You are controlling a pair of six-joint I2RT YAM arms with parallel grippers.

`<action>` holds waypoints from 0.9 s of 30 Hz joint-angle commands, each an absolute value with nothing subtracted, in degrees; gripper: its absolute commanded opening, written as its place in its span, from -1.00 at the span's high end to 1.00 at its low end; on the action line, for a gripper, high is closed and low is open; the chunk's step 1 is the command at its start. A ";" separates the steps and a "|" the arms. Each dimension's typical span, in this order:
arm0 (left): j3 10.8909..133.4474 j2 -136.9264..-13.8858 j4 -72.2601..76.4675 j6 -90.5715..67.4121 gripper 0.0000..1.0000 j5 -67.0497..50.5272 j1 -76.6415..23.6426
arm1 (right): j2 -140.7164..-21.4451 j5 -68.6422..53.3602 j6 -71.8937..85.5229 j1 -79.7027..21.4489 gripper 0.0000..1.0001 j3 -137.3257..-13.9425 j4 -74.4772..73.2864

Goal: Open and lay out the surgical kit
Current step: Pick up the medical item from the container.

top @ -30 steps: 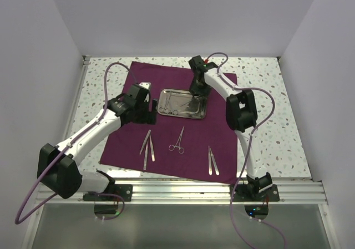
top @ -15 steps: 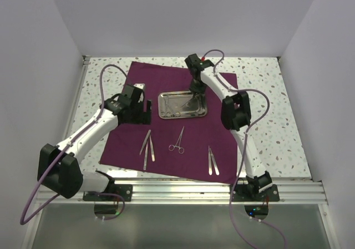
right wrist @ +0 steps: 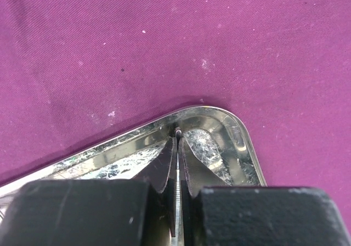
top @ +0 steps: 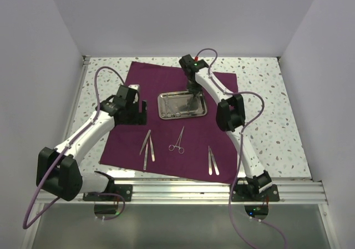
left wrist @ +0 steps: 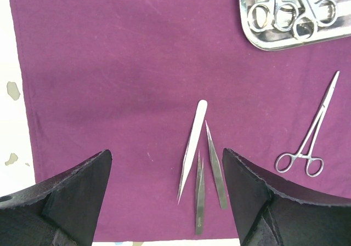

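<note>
Right gripper point(right wrist: 178, 147), open a second ago, is now pinching shut on a slim instrument point(right wrist: 177, 131) in the tray point(right wrist: 241, 133), at its far right corner, mid purple cloth point(top: 125, 141). The left gripper point(left wrist: 165, 158) is hovering open (over laid-out tweezers point(left wrist: 200, 158)). Risk: thin tip slipping out, or tray dragging up on lifting.

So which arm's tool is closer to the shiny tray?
Right. The right tool is down in the far right corner of the tray, jaws shut. The left tool hovers over the purple cloth, left of the tray.
</note>
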State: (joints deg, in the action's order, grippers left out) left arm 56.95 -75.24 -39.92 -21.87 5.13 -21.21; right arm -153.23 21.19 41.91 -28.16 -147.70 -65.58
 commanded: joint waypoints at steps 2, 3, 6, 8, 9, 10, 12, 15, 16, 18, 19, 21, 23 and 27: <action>56.43 -73.65 -37.44 -20.92 -0.71 4.66 -20.39 | -158.12 18.28 40.96 -29.35 1.00 -146.60 -69.96; 56.43 -73.74 -37.18 -20.92 -0.71 4.48 -20.30 | -158.20 17.93 41.04 -29.36 1.00 -146.86 -69.96; 57.21 -74.35 -37.44 -20.74 -0.71 4.31 -20.21 | -154.80 16.53 40.69 -29.36 1.00 -145.82 -67.69; 58.09 -75.06 -37.62 -20.74 -0.71 4.22 -20.21 | -151.80 16.00 40.43 -29.27 1.00 -142.83 -64.26; 59.05 -75.32 -37.62 -20.66 -0.71 4.13 -20.21 | -150.57 15.74 40.34 -29.18 1.00 -142.21 -63.47; 59.76 -76.02 -37.62 -20.65 -0.71 4.04 -20.21 | -148.12 15.56 39.99 -29.18 1.00 -141.77 -62.85; 62.04 -76.81 -37.62 -20.65 -0.71 3.96 -20.21 | -146.08 15.12 39.47 -29.18 1.00 -141.42 -61.53; 65.38 -78.92 -37.44 -20.65 -0.70 3.87 -20.30 | -140.99 14.77 38.24 -29.00 1.00 -139.84 -59.95; 66.43 -80.40 -37.70 -20.57 -0.69 3.87 -20.22 | -139.76 14.85 37.71 -29.09 1.00 -138.27 -59.16; 69.15 -81.99 -37.79 -20.57 -0.66 3.87 -20.21 | -135.63 14.68 37.00 -29.00 1.00 -135.98 -58.19; 70.13 -83.39 -37.88 -20.57 -0.65 3.78 -20.21 | -134.31 14.59 36.57 -29.09 1.00 -133.18 -57.23; 72.76 -85.76 -37.88 -20.57 -0.64 3.34 -20.21 | -129.92 14.50 36.04 -29.09 1.00 -128.09 -55.90; 75.48 -87.35 -37.71 -20.65 -0.61 2.73 -20.30 | -126.75 14.41 35.16 -29.09 1.00 -124.30 -54.41; 79.71 -91.84 -37.00 -20.83 -0.60 2.55 -21.35 | -114.66 15.03 33.23 -29.44 1.00 -111.65 -52.21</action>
